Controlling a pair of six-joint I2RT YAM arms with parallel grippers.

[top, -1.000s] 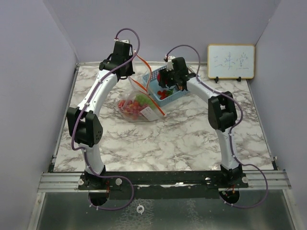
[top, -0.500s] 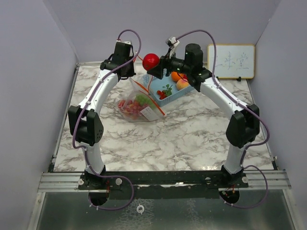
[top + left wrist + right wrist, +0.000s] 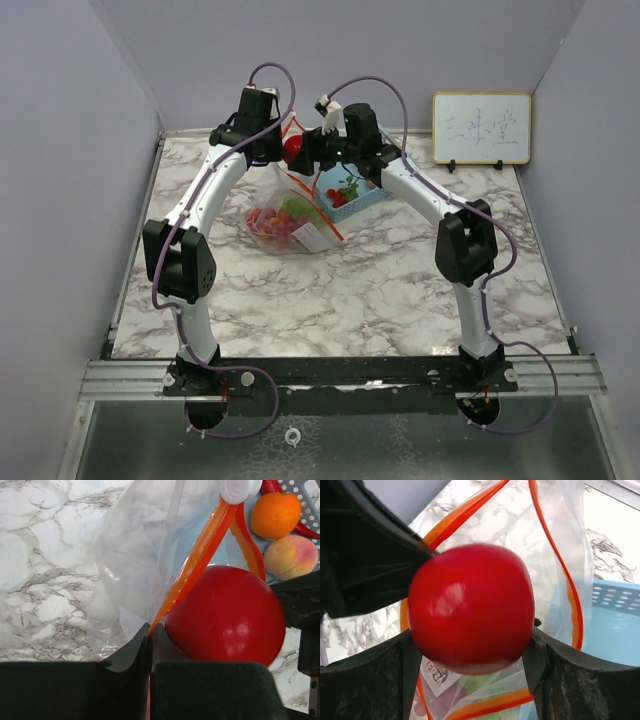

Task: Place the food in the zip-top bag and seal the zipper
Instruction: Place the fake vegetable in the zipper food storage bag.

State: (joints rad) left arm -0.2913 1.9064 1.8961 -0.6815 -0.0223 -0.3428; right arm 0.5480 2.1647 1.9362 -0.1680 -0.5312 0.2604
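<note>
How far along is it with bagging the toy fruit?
Several small fruits lie in the clear crinkly plastic bag. The right gripper holds a shiny red apple at its mouth; the left gripper pinches the orange-red zipper strip. The orange, the peach and sealing remain.

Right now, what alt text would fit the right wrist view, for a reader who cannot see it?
The right gripper holds a red apple between its two fingers, over the open mouth of a clear bag edged with an orange strip. A blue basket shows at the right, with the marble table behind.
</note>
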